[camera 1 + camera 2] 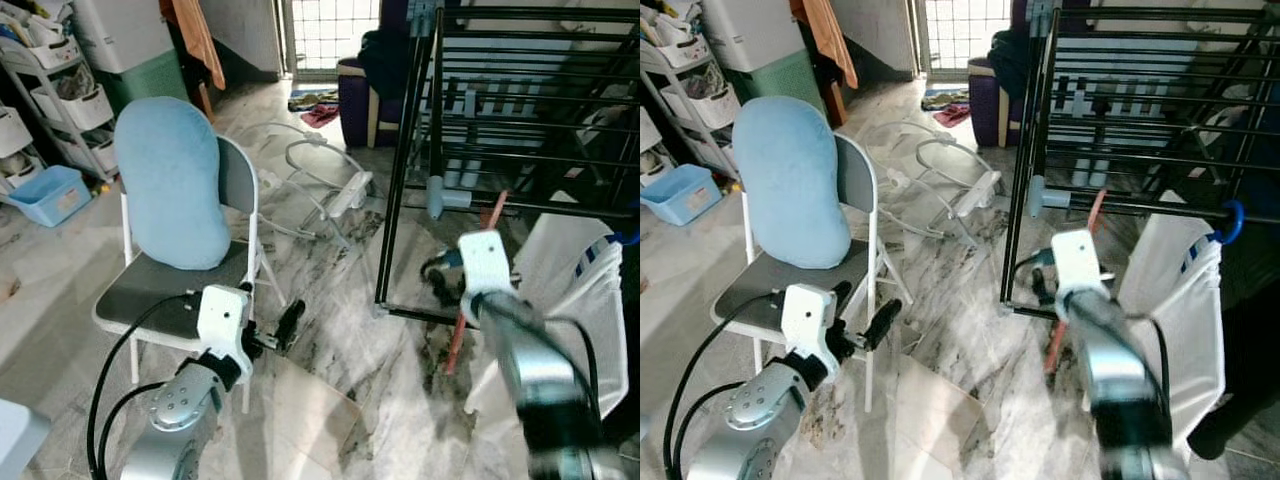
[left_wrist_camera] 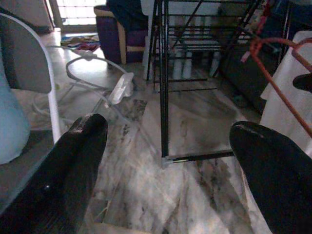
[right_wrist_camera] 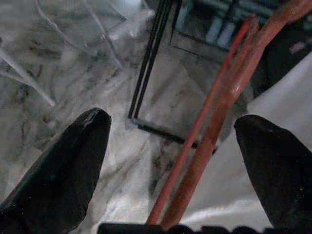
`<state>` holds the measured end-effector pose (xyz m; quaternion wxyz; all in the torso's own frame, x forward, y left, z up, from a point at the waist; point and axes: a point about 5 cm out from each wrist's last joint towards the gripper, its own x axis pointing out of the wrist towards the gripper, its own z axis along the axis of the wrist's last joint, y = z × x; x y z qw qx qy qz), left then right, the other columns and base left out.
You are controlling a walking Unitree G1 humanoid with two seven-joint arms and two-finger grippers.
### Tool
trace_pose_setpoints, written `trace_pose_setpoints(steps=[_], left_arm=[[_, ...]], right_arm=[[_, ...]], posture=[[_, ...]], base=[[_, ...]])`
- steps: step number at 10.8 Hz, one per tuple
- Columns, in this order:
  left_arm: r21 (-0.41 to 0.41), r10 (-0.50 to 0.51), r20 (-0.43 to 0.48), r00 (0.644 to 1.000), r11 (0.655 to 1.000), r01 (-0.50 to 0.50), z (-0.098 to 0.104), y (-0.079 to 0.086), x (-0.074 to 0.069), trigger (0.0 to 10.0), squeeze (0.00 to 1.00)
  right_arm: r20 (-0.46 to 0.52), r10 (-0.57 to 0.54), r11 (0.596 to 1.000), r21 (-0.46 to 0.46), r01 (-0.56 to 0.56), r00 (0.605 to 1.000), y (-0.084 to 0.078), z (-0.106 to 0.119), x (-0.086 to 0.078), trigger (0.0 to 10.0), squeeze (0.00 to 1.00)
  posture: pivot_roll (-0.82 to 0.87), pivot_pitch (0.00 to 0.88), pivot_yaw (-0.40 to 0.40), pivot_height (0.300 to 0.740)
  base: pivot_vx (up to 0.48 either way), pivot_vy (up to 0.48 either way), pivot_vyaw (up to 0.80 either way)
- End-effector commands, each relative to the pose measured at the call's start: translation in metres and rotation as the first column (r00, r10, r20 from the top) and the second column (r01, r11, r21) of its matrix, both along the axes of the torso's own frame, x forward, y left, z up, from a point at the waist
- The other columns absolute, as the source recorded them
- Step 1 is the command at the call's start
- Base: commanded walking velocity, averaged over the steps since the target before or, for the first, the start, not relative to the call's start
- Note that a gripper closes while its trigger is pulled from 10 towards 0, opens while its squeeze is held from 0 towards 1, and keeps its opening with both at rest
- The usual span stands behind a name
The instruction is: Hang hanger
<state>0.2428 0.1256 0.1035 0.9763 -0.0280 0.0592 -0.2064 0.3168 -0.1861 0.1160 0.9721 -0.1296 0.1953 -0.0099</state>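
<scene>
Hanger (image 3: 214, 122), red, thin and rigid-looking, probably light and slippery, runs between the right pincer's (image 3: 170, 161) spread fingers, near the drying rack's (image 1: 520, 100) lower corner; grip its straight arm. Left pincer (image 2: 165, 161) gapes, holding nothing.

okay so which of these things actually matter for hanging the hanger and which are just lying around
For the job: red hanger between the open fingers of the right claw; black drying rack.

Lying about: chair, blue cushion, blue bin, left claw.
</scene>
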Motion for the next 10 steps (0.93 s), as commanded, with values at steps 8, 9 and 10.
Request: trace_pose_setpoints(steps=[8, 9, 10], left_arm=[[0.108, 0.165, 0.056, 0.985, 0.980, -0.170, 0.003, 0.008, 0.008, 10.0, 0.00], [0.104, 0.170, 0.055, 0.984, 0.979, -0.175, 0.003, 0.007, 0.010, 10.0, 0.00], [0.107, 0.175, 0.058, 0.983, 0.978, -0.181, 0.002, 0.005, 0.013, 10.0, 0.00]], right_arm=[[0.069, 0.041, 0.987, 0.150, -0.051, 0.997, 0.008, 0.005, -0.014, 10.0, 0.00], [0.100, 0.049, 0.996, 0.073, -0.056, 0.994, 0.012, 0.005, -0.011, 10.0, 0.00], [0.107, 0.081, 0.984, 0.150, -0.097, 0.991, 0.020, 0.002, -0.011, 10.0, 0.00]], posture=[[-0.02, 0.000, 0.034, 0.740], [-0.02, 0.000, 0.034, 0.740], [-0.02, 0.000, 0.032, 0.740]], base=[[0.000, 0.000, 0.00], [-0.244, 0.000, 0.00], [-0.277, 0.000, 0.00]])
